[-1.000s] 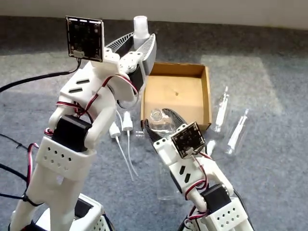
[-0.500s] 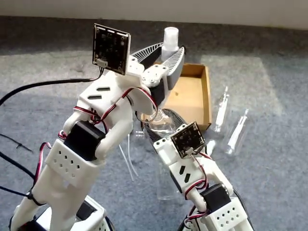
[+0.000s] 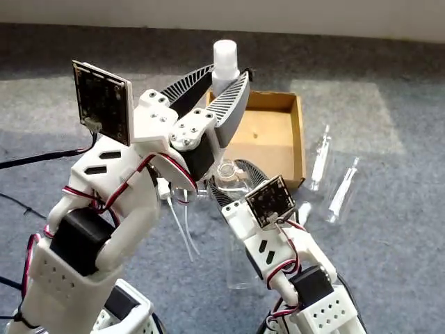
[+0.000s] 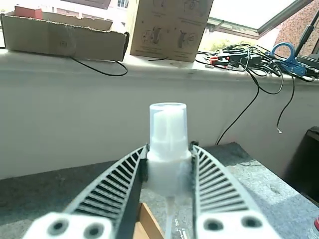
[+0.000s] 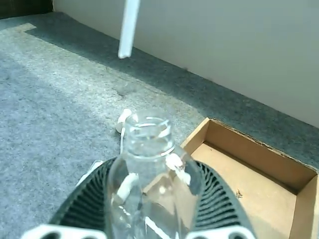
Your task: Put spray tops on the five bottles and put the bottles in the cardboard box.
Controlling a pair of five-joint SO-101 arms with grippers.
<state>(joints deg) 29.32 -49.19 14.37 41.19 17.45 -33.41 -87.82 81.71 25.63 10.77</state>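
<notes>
**Spray top held high over clamped bottle**

Ribbed black fingers of the left gripper (image 3: 226,75) are closed tight on a white plastic spray top (image 3: 224,57). Its cylindrical cap points up and a thin dip tube (image 5: 128,25) hangs down. The right gripper (image 3: 229,182) clamps a clear, round-shouldered bottle (image 3: 227,172) upright with its neck open, at the near left corner of the shallow brown cardboard box (image 3: 268,136). The spray top sits above and slightly far of the bottle, with the tube end apart from the neck. Two spare bottles (image 3: 320,156) lie on the grey carpet (image 3: 403,104), right of the box.
</notes>
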